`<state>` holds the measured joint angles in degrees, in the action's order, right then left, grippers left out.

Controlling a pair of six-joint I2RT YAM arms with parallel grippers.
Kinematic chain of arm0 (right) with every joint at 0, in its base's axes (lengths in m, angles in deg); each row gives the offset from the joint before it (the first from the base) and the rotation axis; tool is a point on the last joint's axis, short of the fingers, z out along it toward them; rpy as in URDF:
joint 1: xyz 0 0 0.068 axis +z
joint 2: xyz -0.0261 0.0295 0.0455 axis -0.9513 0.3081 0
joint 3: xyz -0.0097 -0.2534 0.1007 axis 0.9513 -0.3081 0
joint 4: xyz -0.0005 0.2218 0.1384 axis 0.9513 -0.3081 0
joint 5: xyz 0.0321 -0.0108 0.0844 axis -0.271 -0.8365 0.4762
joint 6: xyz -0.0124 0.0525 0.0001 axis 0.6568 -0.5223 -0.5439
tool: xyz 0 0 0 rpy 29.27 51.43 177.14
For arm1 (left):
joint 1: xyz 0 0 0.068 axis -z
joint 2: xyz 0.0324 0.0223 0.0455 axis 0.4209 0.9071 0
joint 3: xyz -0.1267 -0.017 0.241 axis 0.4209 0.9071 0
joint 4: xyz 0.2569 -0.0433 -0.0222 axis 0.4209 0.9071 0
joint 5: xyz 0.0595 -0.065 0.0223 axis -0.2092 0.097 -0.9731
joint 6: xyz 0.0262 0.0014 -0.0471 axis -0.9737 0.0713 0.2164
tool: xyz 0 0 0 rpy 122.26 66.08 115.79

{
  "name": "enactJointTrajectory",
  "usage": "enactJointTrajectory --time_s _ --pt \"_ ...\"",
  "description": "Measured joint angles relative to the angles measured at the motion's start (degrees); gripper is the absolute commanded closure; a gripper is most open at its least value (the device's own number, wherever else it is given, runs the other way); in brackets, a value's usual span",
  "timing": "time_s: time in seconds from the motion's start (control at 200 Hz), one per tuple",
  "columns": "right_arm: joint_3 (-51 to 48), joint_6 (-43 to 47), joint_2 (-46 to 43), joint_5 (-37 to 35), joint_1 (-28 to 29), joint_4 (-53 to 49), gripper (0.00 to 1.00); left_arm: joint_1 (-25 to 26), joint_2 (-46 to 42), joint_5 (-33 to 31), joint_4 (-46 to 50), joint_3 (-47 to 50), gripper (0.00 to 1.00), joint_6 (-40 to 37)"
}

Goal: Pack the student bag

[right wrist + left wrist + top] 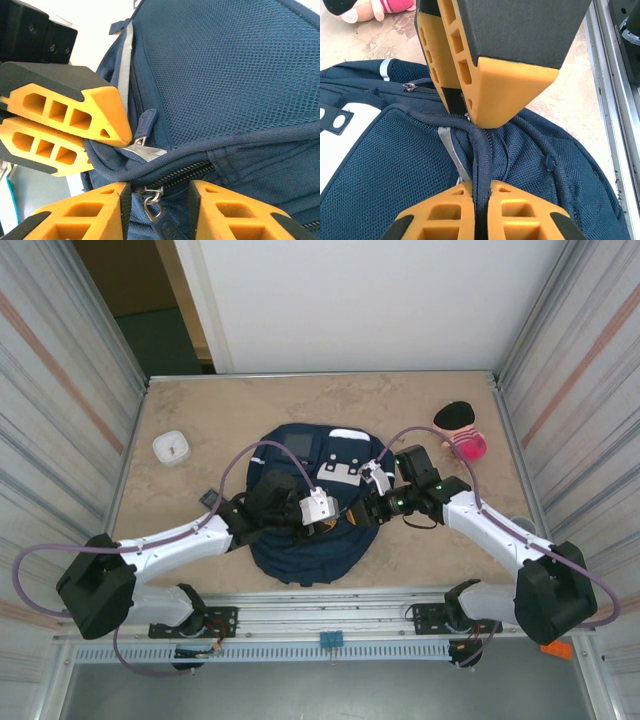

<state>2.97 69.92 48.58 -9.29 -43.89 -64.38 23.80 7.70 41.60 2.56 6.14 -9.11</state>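
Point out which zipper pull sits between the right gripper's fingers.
The lower pull, dangling from the backpack zip, sits in the gap of the right gripper. The other pull lies higher, outside that gap.

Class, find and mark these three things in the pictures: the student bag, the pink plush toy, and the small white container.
student bag (300, 550): top external view, on the navy fabric near its lower edge.
pink plush toy (466, 443): top external view, on its pink body.
small white container (172, 447): top external view, on its middle.

Student bag (300, 540) between both arms
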Motion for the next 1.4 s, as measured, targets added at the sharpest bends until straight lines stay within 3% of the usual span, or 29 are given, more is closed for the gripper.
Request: enactJointTrajectory --time_s 0.18,0.241,0.306,0.396,0.782,0.827,0.957,1.082,1.208,1.403 --pt "0.0 -0.2 0.2 0.2 0.0 0.0 0.73 0.0 0.0 -0.2 -0.2 0.2 0.92 0.4" --pt "0.0 -0.2 0.2 0.4 0.0 0.0 0.68 0.0 0.0 -0.4 -0.3 0.2 0.92 0.5" --pt "-0.1 -0.1 -0.2 -0.2 0.0 0.0 0.51 0.0 0.0 -0.5 -0.4 0.2 0.92 0.5" --pt "-0.8 -0.2 -1.4 -0.9 0.0 0.0 0.50 0.0 0.0 -0.6 -1.2 0.2 0.92 0.9" --pt "-1.4 -0.6 -2.3 -1.8 0.0 -0.1 0.92 0.0 0.0 -1.0 -2.1 0.2 0.91 1.4" --pt "-1.4 -1.1 -2.6 -1.8 0.0 0.0 0.95 0.0 0.0 -1.1 -2.2 0.2 0.83 1.6" --pt "-1.4 -3.6 -4.5 -2.2 0.1 -1.1 0.99 -0.1 0.1 -2.2 -3.3 0.0 0.48 2.9" --pt "-1.2 -4.8 -5.5 -3.5 -0.2 -3.2 1.00 -0.8 -0.7 -4.1 -3.2 0.0 0.29 4.5" --pt "-0.5 -4.8 -5.0 -3.6 -1.2 -5.5 1.00 -1.7 -3.6 -4.5 0.1 0.0 0.22 3.9" --pt "0.8 -4.7 -4.3 -3.6 -1.3 -7.5 1.00 -1.9 -3.9 -5.1 5.0 0.0 0.25 2.4"
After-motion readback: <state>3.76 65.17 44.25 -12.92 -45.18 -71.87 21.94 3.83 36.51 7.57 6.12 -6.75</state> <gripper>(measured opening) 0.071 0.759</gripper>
